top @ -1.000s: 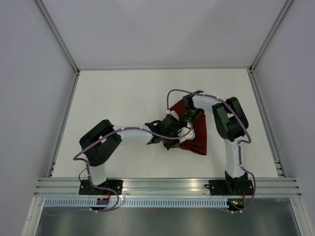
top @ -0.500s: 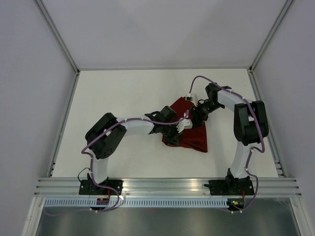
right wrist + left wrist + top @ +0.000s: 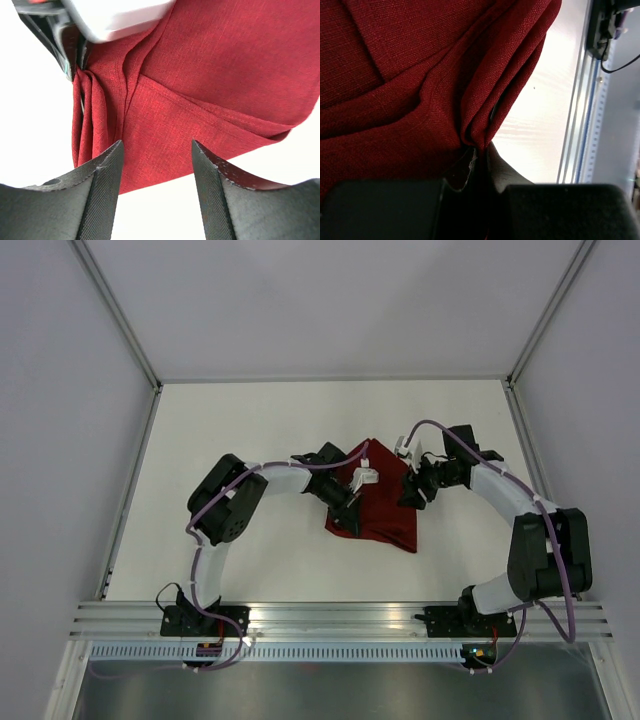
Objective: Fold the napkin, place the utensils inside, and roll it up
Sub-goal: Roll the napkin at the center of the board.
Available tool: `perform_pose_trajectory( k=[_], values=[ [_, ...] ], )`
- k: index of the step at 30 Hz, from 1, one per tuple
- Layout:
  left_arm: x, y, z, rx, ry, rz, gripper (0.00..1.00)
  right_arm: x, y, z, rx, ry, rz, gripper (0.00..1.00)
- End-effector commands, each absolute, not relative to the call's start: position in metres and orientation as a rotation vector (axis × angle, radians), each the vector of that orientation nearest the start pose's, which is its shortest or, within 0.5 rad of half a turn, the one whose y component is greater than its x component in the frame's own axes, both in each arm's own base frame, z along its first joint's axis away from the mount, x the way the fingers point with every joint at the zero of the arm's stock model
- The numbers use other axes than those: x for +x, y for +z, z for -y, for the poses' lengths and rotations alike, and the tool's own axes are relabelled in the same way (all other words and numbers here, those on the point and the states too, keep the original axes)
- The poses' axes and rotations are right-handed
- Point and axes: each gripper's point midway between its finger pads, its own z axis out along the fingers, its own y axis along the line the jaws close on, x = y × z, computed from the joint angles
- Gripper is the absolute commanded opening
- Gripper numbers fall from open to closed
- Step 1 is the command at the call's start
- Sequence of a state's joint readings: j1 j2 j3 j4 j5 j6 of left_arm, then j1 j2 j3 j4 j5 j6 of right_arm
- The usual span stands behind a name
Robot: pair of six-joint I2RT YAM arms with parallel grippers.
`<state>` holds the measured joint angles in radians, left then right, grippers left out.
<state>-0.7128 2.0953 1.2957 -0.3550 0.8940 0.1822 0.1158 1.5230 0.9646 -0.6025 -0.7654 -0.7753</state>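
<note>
From above, the napkin lies rumpled and folded on the bench, a little right of the middle. The left end effector is down on its left edge. The right end effector sits at its upper right edge, and the two are well apart across the cloth.

Left wrist: the end effector is nearly closed — its fingers pinch a gathered pleat of napkin, which bunches into several layers right at the tips (a frayed hem shows just between them). Bare bench lies to the right of the fold.

Right wrist: the jaws stand wide apart and hold nothing — both fingers frame the napkin's near edge, with bench below. Whether they touch the cloth I cannot tell. The left end effector clamps the bunched pleat at upper left of this view.
</note>
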Motion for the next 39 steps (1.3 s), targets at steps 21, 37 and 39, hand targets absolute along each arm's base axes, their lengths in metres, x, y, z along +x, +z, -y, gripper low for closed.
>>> perform_pose_trajectory(
  k=[21, 37, 39],
  values=[
    [0.218, -0.004, 0.361, 1.206, -1.623, -2.494, 0.02, 0.238, 0.046, -0.213, -1.675, 0.409, -1.765, 0.68],
    [0.222, 0.003, 0.362, 1.202, -1.614, -2.466, 0.13, 0.226, 0.004, -0.208, -1.780, 0.387, -1.861, 0.33],
    [0.225, 0.011, 0.364, 1.200, -1.609, -2.426, 0.20, 0.222, 0.000, -0.207, -1.798, 0.412, -1.884, 0.26]
  ],
)
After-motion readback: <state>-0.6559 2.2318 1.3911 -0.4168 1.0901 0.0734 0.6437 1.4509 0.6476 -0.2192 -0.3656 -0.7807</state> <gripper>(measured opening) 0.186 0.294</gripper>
